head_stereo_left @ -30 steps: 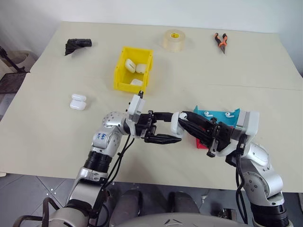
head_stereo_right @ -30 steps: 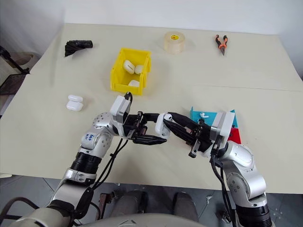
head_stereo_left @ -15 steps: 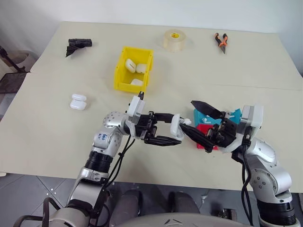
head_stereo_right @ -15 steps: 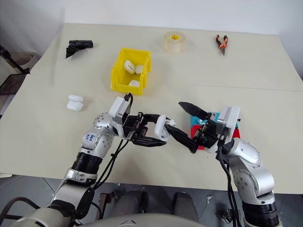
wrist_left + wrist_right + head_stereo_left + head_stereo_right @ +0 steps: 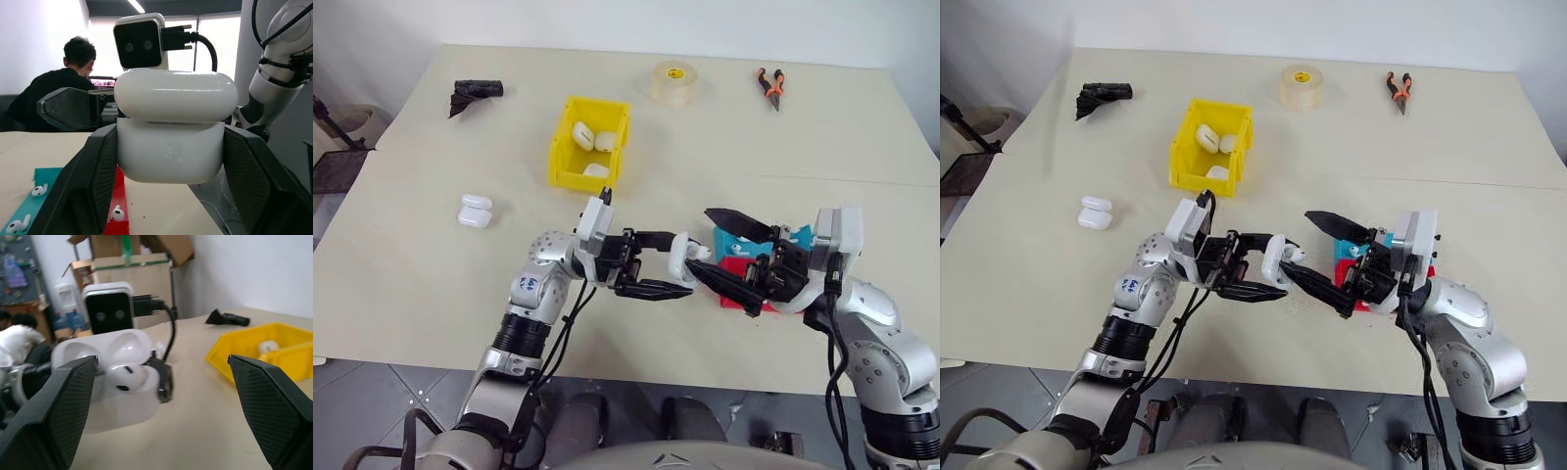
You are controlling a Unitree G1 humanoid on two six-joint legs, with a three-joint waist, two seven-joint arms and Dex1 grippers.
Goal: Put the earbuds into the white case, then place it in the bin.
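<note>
Left gripper (image 5: 658,264): fingers clamped on the white case (image 5: 680,257), one black finger against each narrow side, holding it above the table (image 5: 431,294) with the gripper pointing toward the right arm. The case's hinged lid stands open; the right wrist view shows one earbud (image 5: 125,374) seated in the case's well.

Right gripper (image 5: 729,253): jaws spread wide, gripping nothing. Its lower finger reaches to just beside the held case; its upper finger stands apart, above and to the case's right. The case sits just off the tips of this gripper, facing it.

Blue tray (image 5: 752,242): on the table directly under and behind the right gripper, partly hidden by it. Two loose earbuds (image 5: 39,189) lie in it, seen in the left wrist view.

Red tray (image 5: 736,268): touching the blue tray on its near side, beneath the right gripper; one earbud lies in it.

Yellow bin (image 5: 588,143): well beyond the left gripper, farther up the table. Three white cases lie inside.

Spare white case (image 5: 475,211): closed, on the table well to the left of the left arm.

Tape roll (image 5: 673,83), orange-handled pliers (image 5: 769,86), crumpled black object (image 5: 473,94): along the far part of the table, well apart from both grippers.

Person (image 5: 54,95): seated in the background of the left wrist view, back turned.
</note>
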